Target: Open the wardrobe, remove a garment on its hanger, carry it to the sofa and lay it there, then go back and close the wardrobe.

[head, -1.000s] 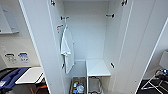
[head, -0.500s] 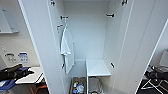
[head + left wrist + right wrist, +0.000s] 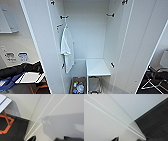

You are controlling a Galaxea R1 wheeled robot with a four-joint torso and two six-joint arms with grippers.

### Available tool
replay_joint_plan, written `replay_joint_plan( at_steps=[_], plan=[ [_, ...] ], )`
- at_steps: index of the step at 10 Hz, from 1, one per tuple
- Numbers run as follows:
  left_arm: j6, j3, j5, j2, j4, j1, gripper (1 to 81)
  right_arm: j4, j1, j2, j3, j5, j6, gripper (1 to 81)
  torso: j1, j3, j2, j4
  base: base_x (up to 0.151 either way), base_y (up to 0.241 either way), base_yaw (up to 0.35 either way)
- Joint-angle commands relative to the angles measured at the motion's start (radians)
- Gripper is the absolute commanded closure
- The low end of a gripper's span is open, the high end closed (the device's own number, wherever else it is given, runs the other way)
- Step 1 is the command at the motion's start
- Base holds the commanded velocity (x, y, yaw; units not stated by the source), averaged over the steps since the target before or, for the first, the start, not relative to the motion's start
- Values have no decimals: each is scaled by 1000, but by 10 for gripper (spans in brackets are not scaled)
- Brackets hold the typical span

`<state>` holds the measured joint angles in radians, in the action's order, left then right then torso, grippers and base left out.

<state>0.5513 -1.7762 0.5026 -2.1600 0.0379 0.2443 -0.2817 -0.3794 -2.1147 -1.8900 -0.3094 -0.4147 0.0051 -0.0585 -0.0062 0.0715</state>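
Head view: the wardrobe (image 3: 87,37) stands open, a white shirt (image 3: 67,50) hanging inside; no orange garment there. Left wrist view: a rigid door panel (image 3: 60,119) close beside the pincer. Right wrist view: the same. Whether either pincer is spread, I cannot tell.

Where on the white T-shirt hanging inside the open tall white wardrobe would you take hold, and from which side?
Take the white T-shirt at its narrow top, by the shoulders, where it hangs from its support; lower down the cloth is loose. Come from the open front, slightly from the right, because the tall white wardrobe has its left wall close beside the shirt.
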Motion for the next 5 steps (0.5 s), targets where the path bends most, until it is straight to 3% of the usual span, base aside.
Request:
replay_joint_plan(
  at_steps=[1,3,5],
  plan=[
    [-4,20,50,-77,63,-119,10,-37,82,78,247,-19,8,10,0,0,0,0,0,0,0],
    [-4,46,47,-127,62,-98,10,-36,56,100,404,9,8,10,0,0,0,0,0,0,0],
    [-5,69,44,-192,60,-66,10,-34,24,68,471,59,7,10,0,0,1,0,0,0,0]
  ],
)
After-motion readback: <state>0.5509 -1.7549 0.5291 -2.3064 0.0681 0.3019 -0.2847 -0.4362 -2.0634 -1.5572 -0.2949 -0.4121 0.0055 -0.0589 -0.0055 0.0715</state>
